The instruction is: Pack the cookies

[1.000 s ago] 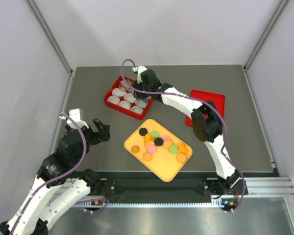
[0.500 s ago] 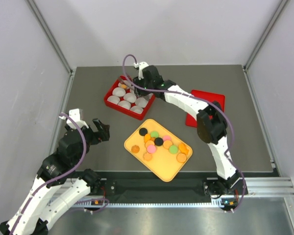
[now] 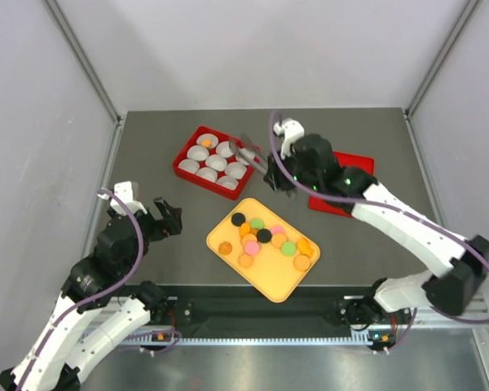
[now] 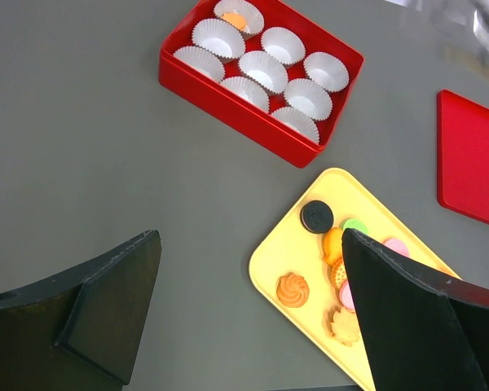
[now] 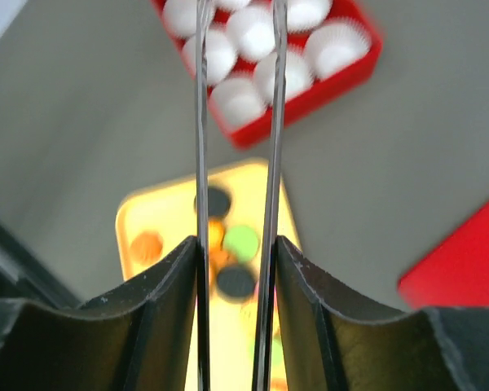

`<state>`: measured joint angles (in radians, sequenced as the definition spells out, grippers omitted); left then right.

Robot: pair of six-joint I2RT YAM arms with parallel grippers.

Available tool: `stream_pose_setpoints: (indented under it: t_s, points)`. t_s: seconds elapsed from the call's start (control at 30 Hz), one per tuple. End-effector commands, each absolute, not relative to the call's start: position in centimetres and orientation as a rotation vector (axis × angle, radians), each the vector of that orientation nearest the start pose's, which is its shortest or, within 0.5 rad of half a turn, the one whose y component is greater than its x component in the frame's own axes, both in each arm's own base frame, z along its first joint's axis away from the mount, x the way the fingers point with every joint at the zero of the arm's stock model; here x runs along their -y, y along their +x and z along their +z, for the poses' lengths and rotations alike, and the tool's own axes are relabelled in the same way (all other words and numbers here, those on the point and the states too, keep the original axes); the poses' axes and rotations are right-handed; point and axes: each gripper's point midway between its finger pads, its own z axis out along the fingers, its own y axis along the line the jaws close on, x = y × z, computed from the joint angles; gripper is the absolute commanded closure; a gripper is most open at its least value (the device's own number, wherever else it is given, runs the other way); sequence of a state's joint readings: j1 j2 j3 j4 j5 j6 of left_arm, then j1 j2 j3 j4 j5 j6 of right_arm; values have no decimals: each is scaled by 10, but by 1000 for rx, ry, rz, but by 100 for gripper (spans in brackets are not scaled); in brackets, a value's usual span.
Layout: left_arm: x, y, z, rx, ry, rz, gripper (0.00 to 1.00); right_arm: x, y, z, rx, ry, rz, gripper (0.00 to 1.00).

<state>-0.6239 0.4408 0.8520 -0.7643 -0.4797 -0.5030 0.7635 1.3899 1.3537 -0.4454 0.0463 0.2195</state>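
Several cookies (image 3: 265,236) in orange, pink, green and black lie on the yellow tray (image 3: 269,292); they also show in the left wrist view (image 4: 317,216). One orange cookie (image 3: 205,142) sits in the back-left paper cup of the red box (image 3: 182,160), and shows in the left wrist view too (image 4: 235,20). My right gripper (image 3: 275,173) is shut on metal tongs (image 3: 248,150), between box and tray. In the right wrist view the tongs (image 5: 201,122) have their blades apart and hold nothing. My left gripper (image 3: 165,218) is open and empty, left of the tray.
A flat red lid (image 3: 360,163) lies right of the box, partly under my right arm. The other paper cups (image 4: 265,69) in the box hold nothing. Grey walls close in the table on three sides.
The right arm has pulled the tongs back from the red box toward the right and the tray. The orange cookie stays in the back-left cup. The left arm has not moved.
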Motion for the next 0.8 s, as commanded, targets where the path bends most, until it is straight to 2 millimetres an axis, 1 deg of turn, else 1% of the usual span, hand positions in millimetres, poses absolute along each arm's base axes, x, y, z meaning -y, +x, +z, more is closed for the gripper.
stream_pose_setpoints:
  t_s: [0.0,0.03,0.07,0.17,0.2,0.27,0.33,0.37,0.4,0.43,0.5,0.57,0.77]
  points:
    - [61,195,267,-1855,-213,-321,3,-262,243,246,-2109,-591,468,60]
    - [62,194,267,-1856,-210,-324,3,-252,230,236,-2144,-595,446,60]
    - [61,194,267,-1854,-212,-323,3,-249,215,230,-2157,-627,455,60]
    - [62,195,266,-1857,-208,-322,3,-214,179,211,-2202,-629,449,60]
    - [61,195,266,-1857,-210,-318,3,-207,173,206,-2220,-621,446,60]
    - [62,195,266,-1860,-209,-316,3,-187,160,194,-2253,-620,417,60]
    - [62,196,265,-1864,-211,-313,3,-179,147,185,-2285,-638,433,60]
    - [62,196,265,-1865,-212,-311,3,-178,142,188,-2273,-635,458,60]
    - [62,196,265,-1866,-211,-310,3,-179,140,190,-2276,-626,466,59]
    - [62,196,265,-1865,-212,-309,3,-180,137,196,-2267,-629,483,59]
    - [61,196,264,-1870,-214,-306,3,-173,138,190,-2311,-615,414,60]
    - [61,196,264,-1869,-215,-307,3,-170,139,183,-2340,-608,379,60]
    - [62,196,264,-1866,-212,-313,3,-177,138,166,-2399,-609,351,60]
